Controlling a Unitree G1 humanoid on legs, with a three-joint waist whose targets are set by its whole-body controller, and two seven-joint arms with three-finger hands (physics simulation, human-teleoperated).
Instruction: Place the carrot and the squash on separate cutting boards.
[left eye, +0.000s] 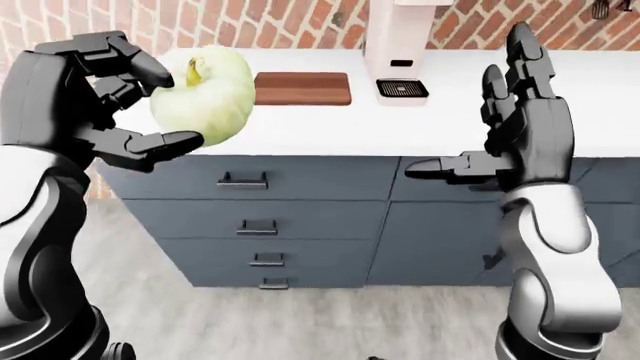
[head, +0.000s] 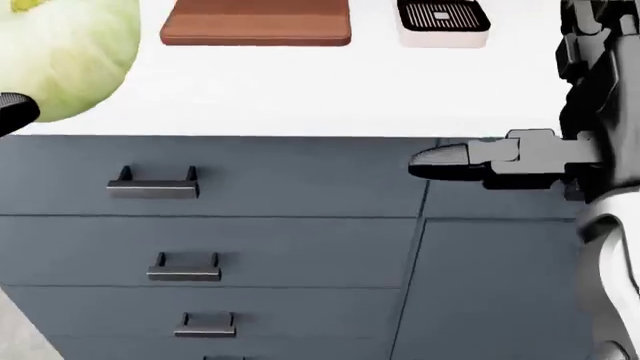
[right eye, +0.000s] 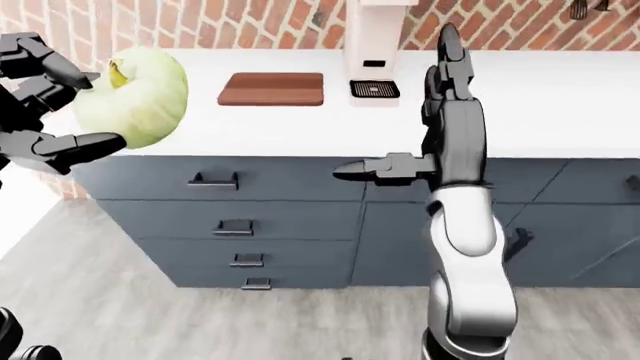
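Squash (left eye: 203, 91), pale green and round with a short stem on top, sits clamped in the left hand (left eye: 120, 101), whose dark fingers (left eye: 150, 144) curl round it from above and below. In the left-eye view it is held up left of the cutting board (left eye: 302, 88), over the near edge of the white counter (left eye: 330, 127). The cutting board, a brown wooden slab, lies flat on the counter with nothing on it. Just right of the board stands a white appliance (left eye: 398, 45) with a dark grille at its base. The right hand (left eye: 510, 124) is raised right of the board, fingers spread apart and pointing upward, thumb jutting toward the left of the view; it holds nothing. Below the board, the counter's face is a bank of grey-blue drawers (left eye: 260, 225) with dark handles, and a cabinet door to their right. A red brick wall (left eye: 250, 22) rises behind the counter. No carrot shows in any view.
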